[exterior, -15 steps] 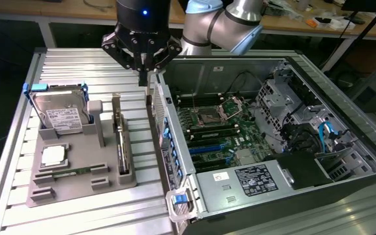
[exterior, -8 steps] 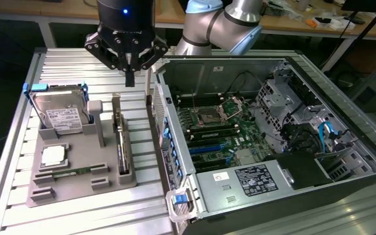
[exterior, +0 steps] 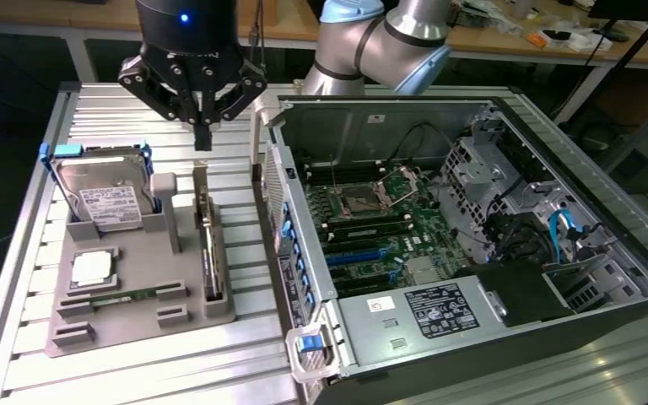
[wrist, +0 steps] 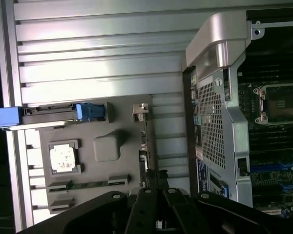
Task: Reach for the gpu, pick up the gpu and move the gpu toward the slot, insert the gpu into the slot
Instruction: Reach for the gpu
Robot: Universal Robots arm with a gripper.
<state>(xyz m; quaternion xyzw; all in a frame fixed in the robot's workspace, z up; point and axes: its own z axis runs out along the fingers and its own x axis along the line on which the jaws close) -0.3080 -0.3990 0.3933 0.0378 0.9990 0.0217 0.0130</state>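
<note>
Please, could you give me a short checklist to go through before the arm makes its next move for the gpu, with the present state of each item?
1. Black gripper empty: ok; it holds nothing.
2. Jaws wide enough for a card: not ok; they are shut.
3. Thin dark gpu card ready: ok; it stands on edge in the grey plastic holder.
4. Gripper clear of the card: ok; it hangs above the holder, touching nothing.
5. Long narrow blue slot on the green motherboard free: ok; nothing is seated in it.
6. Metal computer case open: ok; its inside is uncovered.
</note>
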